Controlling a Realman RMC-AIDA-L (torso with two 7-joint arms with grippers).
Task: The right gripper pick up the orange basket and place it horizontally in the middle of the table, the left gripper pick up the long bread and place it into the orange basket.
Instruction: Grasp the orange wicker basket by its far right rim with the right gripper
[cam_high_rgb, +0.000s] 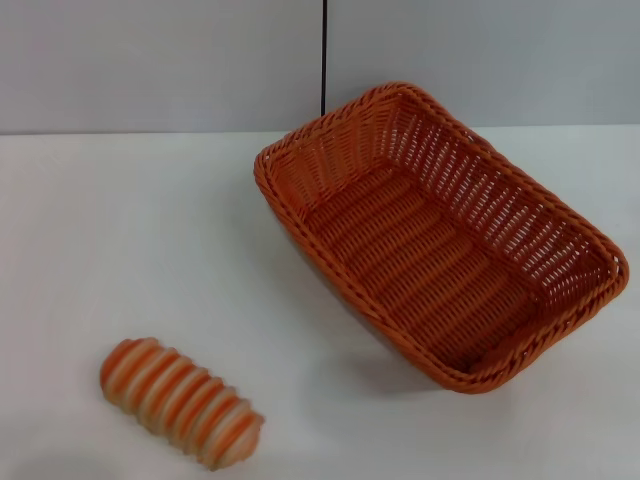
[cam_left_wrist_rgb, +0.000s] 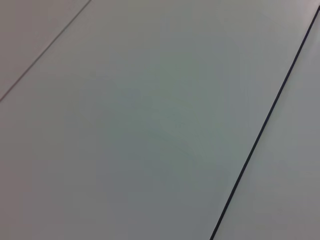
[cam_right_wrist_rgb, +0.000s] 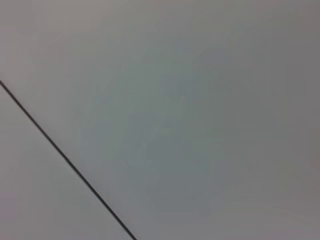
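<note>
The white table (cam_high_rgb: 150, 230) bears the orange basket (cam_high_rgb: 440, 235), set diagonally, and the long bread (cam_high_rgb: 181, 402) well apart.

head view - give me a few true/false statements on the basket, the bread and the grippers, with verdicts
1. The orange basket is empty. True.
2. The long bread lies inside the basket. False: it lies on the table, apart from the basket, on the robot's left.
3. The basket sits at a slant on the table. True.
4. The right gripper holds the basket's rim. False: no gripper shows in any view.
</note>
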